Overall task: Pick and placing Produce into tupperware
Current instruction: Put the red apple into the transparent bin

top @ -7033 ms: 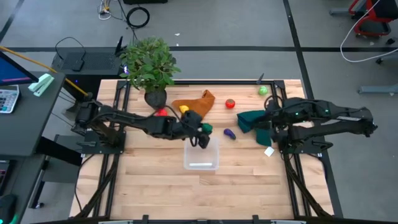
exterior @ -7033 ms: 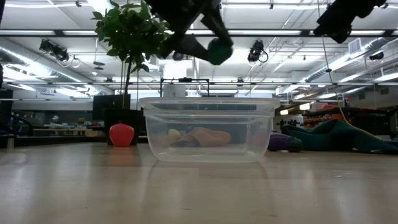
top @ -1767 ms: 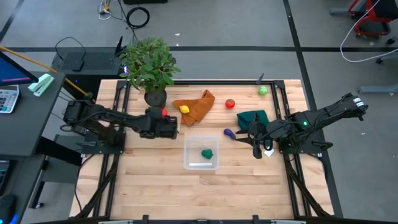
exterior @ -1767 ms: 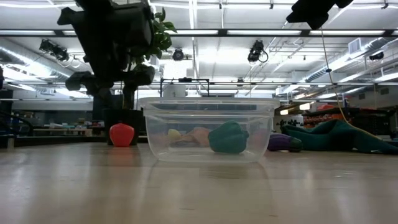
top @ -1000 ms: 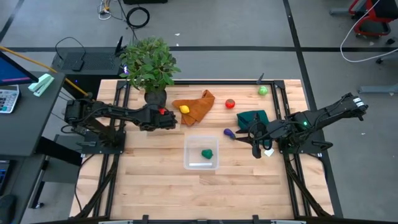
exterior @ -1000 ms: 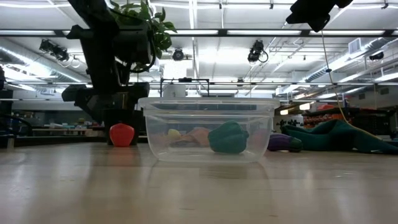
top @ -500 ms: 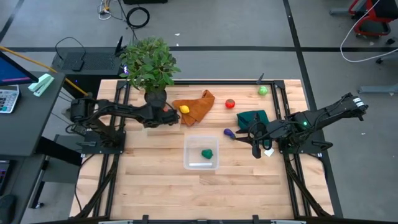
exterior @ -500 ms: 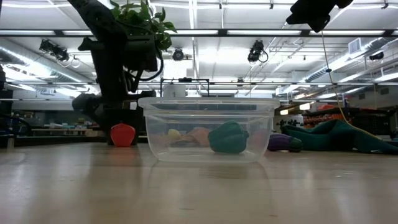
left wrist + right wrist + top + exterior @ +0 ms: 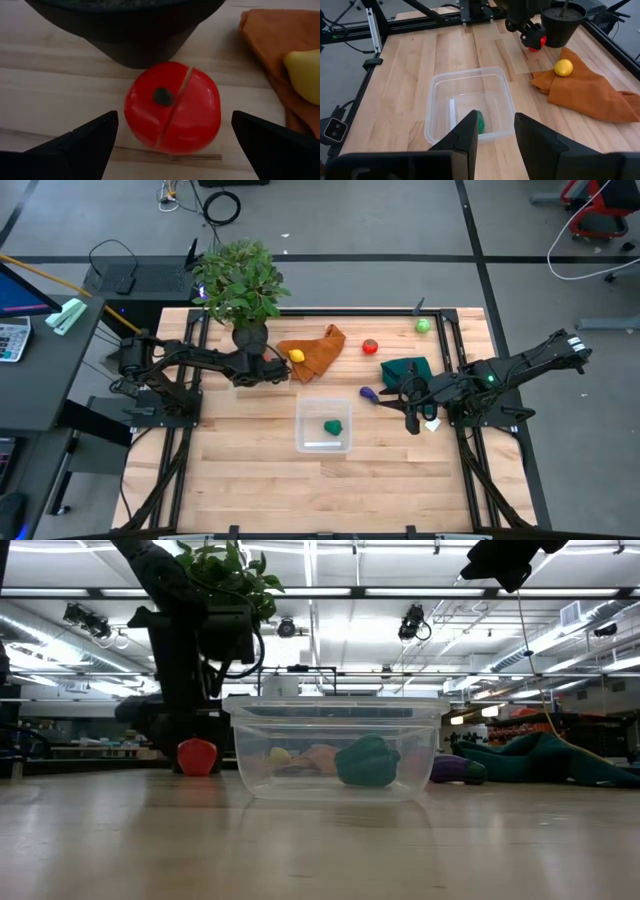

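Observation:
A red produce piece [image 9: 172,107] rests on the wood right beside the black plant pot [image 9: 135,35]. My left gripper [image 9: 175,120] is open, pointing steeply down, with one finger on each side of the red piece and a gap to it on both sides. The clear tupperware [image 9: 323,425] stands mid-table with a green produce piece [image 9: 334,426] lying on its floor. My right gripper [image 9: 495,130] hovers open above the table right of the tupperware, holding nothing. A yellow piece [image 9: 296,355] lies on the orange cloth [image 9: 318,348]. A purple piece [image 9: 368,393] lies on the wood.
A leafy potted plant [image 9: 240,285] stands at the far left, close over my left gripper. A dark green cloth [image 9: 405,370] lies at the right. Another red piece [image 9: 370,347] and a green one [image 9: 423,326] sit near the far edge. Bare wood lies near the front edge.
My left gripper has sunk a good way and moved far across to the plant pot, coming down around the red piece beside it; it has stayed open. The green piece lies still in the tupperware.

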### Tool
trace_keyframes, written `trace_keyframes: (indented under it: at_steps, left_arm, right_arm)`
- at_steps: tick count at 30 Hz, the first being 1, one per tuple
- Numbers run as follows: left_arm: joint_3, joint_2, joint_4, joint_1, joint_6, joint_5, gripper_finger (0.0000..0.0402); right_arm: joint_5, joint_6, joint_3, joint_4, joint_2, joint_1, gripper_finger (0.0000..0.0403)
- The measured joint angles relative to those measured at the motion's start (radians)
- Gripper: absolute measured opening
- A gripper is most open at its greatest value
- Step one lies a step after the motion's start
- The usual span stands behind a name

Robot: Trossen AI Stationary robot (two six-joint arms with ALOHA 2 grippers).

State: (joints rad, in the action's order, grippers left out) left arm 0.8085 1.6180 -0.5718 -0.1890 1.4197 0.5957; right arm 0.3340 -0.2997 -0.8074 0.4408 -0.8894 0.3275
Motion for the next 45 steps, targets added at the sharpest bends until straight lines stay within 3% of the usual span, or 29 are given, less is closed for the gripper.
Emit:
trace_keyframes:
  at_steps: [23,35,45]
  left_arm:
    - [0.000,-0.001,-0.005,0.000,-0.003,0.002,0.0378]
    - [0.000,-0.001,-0.006,0.000,-0.002,0.002,0.0376]
    - [0.000,-0.001,-0.005,0.000,-0.039,0.001,0.0350]
  right_arm:
    - [0.105,0.093,0.000,0.038,0.000,0.000,0.0095]
    - [0.106,0.084,0.000,0.037,0.000,0.000,0.0084]
    - [0.105,0.083,0.000,0.037,0.000,0.000,0.0077]
